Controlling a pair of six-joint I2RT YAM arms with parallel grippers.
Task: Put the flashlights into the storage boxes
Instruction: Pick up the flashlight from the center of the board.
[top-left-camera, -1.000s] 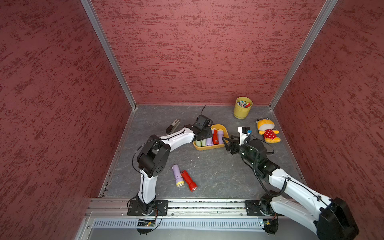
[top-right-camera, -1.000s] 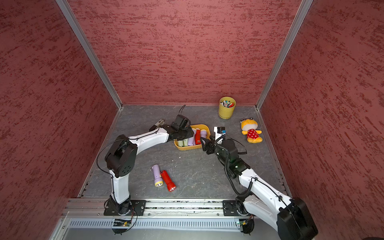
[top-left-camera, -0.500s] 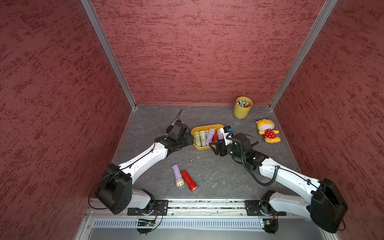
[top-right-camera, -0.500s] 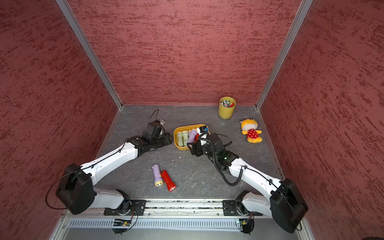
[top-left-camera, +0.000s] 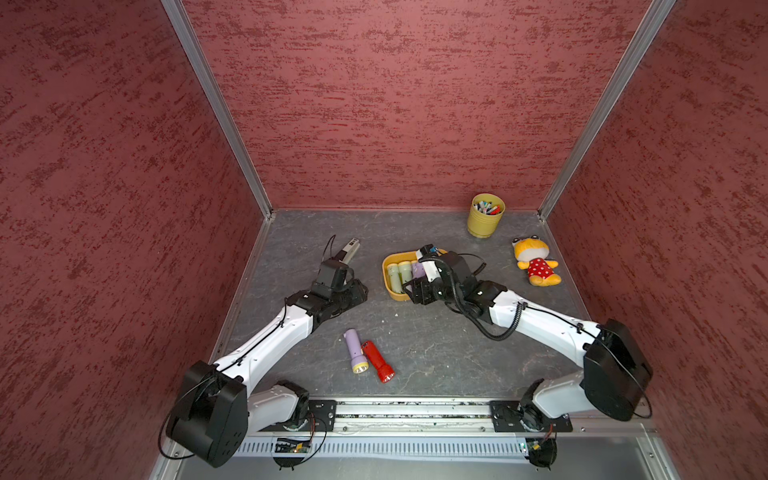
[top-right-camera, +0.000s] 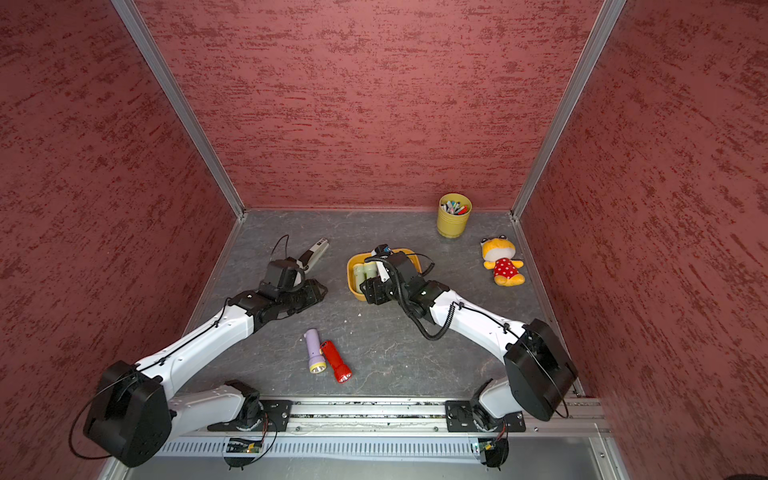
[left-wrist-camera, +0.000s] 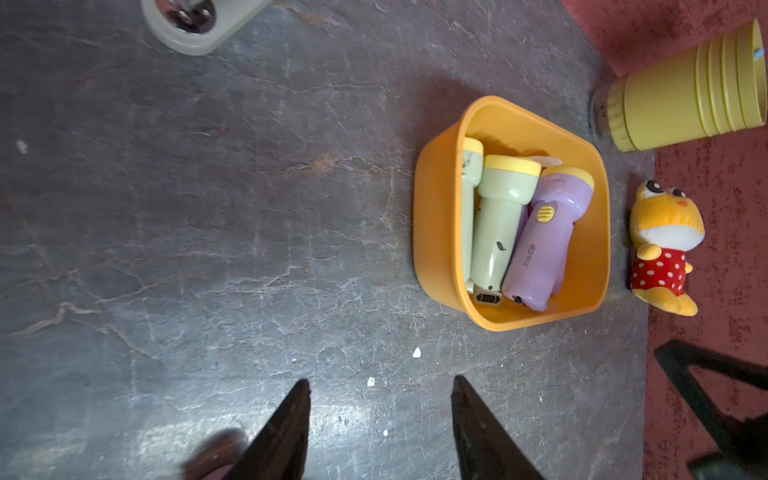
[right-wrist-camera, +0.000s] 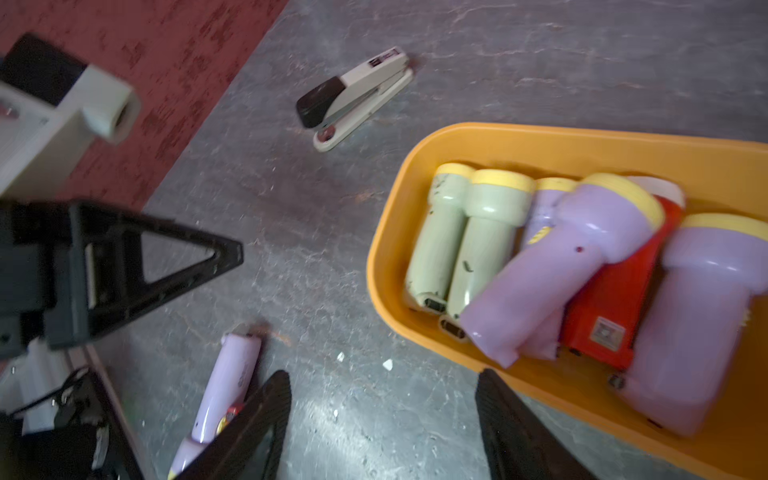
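Observation:
The orange-yellow storage box (top-left-camera: 387, 274) (right-wrist-camera: 386, 249) holds several flashlights: two pale green ones (right-wrist-camera: 440, 245), lilac ones (right-wrist-camera: 557, 266) and a red one (right-wrist-camera: 615, 299). Nearer the front, a lilac flashlight (top-left-camera: 355, 351) and a red flashlight (top-left-camera: 377, 360) lie side by side on the floor. My left gripper (top-left-camera: 360, 290) (left-wrist-camera: 380, 384) hovers open and empty left of the box. My right gripper (top-left-camera: 409, 291) (right-wrist-camera: 382, 376) is open and empty at the box's front left corner, and its wrist covers part of the box in both top views.
A grey-white stapler (top-left-camera: 348, 251) (right-wrist-camera: 353, 95) lies behind my left wrist. A yellow cup of pens (top-left-camera: 485, 220) stands at the back right, and a plush toy (top-left-camera: 534, 266) lies by the right wall. Red walls enclose the grey floor (top-left-camera: 436, 345).
My left gripper has drawn back from the box to its left side. My right arm has swung left from beside the box, across it, to its front left corner.

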